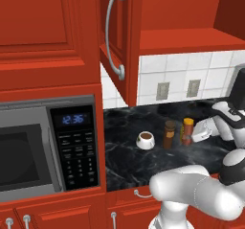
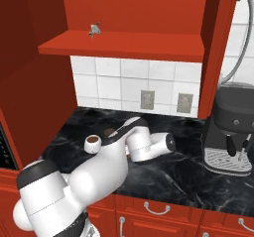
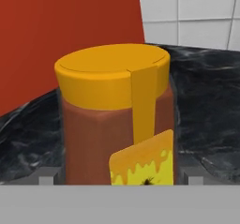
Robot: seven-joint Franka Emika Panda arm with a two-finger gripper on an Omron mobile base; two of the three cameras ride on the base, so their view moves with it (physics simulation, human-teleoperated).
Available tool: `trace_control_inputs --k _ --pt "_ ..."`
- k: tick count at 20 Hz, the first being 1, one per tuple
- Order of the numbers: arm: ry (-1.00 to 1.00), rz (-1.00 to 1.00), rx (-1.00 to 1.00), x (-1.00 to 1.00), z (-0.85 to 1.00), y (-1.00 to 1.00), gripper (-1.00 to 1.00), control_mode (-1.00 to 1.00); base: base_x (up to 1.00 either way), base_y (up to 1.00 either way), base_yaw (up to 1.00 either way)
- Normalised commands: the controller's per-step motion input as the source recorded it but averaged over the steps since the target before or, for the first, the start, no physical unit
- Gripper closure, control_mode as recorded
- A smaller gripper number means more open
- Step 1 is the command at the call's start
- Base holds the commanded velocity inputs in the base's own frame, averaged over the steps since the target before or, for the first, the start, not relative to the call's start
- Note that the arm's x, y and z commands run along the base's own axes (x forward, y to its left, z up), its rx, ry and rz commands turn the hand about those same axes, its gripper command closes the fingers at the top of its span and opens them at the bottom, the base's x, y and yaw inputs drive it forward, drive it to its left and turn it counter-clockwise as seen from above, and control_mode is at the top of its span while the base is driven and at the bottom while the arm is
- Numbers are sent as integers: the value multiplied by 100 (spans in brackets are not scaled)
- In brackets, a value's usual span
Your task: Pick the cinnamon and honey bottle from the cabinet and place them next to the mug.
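Hand view, pincer (image 3: 117, 176) closed, gripping honey bottle (image 3: 117, 124)

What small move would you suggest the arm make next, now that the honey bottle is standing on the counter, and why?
Probably keep hold of the honey bottle and move it a little further toward the cinnamon and mug, then open the gripper. The bottle stands upright on the counter beside the cinnamon, near the mug, and the jaws look closed on either side of it, so moving it level should avoid tipping it.
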Motion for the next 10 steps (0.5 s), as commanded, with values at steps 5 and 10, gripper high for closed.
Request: trace_control_inputs --k 5,10 --pt "0 0 0 12 -8 4 100 -100 0 0 0" --pt "0 0 0 17 -10 10 100 -100 0 0 0"
